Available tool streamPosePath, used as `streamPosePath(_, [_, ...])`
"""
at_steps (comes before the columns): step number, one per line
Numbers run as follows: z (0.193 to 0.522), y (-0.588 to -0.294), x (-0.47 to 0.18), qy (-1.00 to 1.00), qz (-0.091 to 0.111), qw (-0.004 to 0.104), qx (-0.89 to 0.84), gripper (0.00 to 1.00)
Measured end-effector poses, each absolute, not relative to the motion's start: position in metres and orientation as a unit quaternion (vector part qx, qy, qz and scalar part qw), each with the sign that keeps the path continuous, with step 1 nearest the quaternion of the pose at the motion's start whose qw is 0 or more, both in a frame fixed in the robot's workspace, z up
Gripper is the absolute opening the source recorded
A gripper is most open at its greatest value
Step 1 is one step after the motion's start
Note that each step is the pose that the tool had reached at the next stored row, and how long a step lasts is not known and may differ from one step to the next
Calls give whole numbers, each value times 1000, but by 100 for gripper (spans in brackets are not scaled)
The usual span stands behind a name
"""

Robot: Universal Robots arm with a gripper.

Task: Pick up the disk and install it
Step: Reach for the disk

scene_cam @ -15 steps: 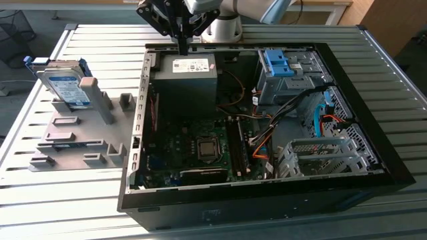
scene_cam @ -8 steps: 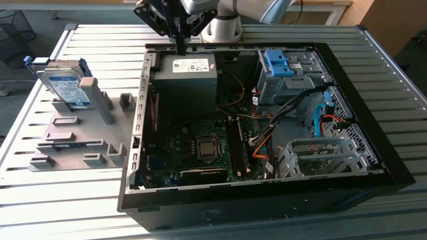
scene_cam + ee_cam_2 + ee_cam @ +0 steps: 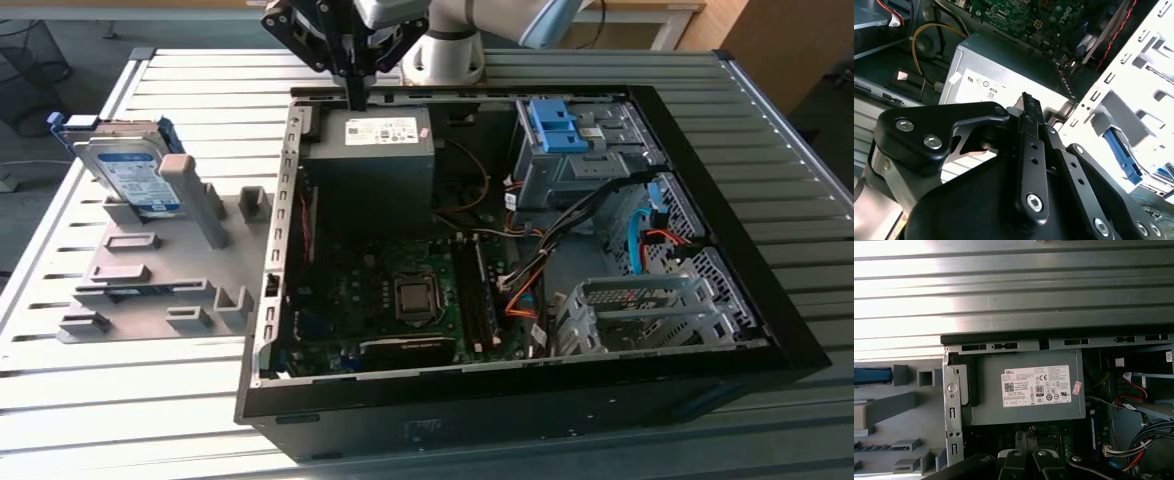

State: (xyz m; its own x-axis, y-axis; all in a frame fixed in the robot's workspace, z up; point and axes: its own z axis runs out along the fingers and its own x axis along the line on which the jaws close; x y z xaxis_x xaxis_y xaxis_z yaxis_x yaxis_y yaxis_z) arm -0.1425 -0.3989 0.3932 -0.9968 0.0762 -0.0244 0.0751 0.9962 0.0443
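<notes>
Hanging over the back edge of the open computer case (image 3: 747, 330), the gripper (image 3: 358, 102) points down at the grey power supply box (image 3: 374, 160). Its fingers (image 3: 1030, 130) are pressed together – nothing is held between them. The disk (image 3: 134, 175) stands upright in a grey holder (image 3: 147, 285) on the slatted metal desk (image 3: 120, 400) – outside the case at the exterior view's left, well apart from the gripper.

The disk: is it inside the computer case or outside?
Outside. The disk stands on edge on the grey fixture beside the open case.
</notes>
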Motion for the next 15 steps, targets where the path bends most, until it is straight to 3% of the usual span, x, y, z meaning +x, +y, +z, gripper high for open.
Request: streamPosePath(15, [393, -399, -151, 999, 22, 13, 38, 11])
